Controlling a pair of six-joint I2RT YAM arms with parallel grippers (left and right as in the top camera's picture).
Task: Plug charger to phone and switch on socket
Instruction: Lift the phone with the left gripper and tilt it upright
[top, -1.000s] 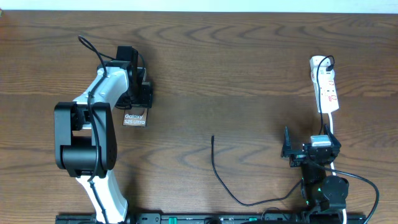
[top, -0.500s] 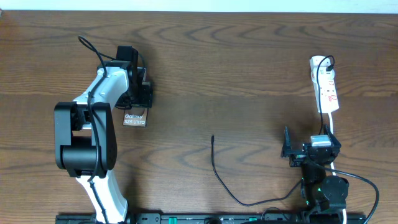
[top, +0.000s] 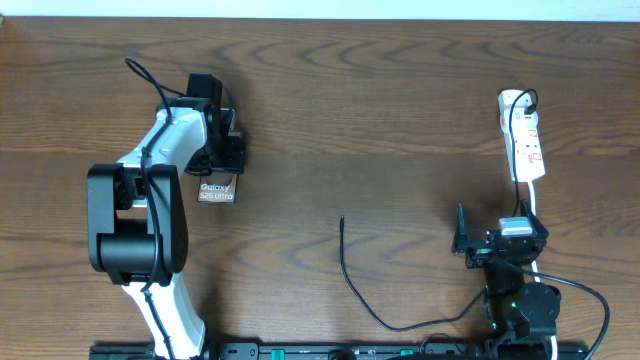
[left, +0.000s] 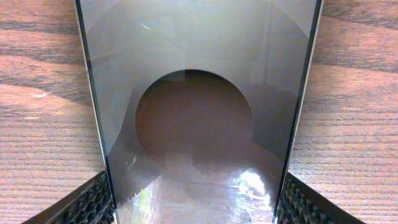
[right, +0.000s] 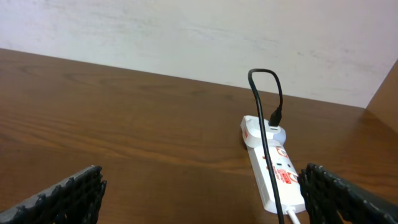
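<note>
Nothing has moved since the earlier frames; both arms stand as they were; the left tool (left: 194, 202) is partly closed on the phone (top: 216, 191), pads against its long edges, toward the far left corner of the surface (top: 380, 100); the right tool (top: 500, 238) is spread wide and empty near the front right corner; the charger (top: 350, 280) lies loose by the front edge; the socket (top: 524, 140) lies along the right edge. The step looks like steadying the phone; next, the right tool must collect the plug tip.
</note>
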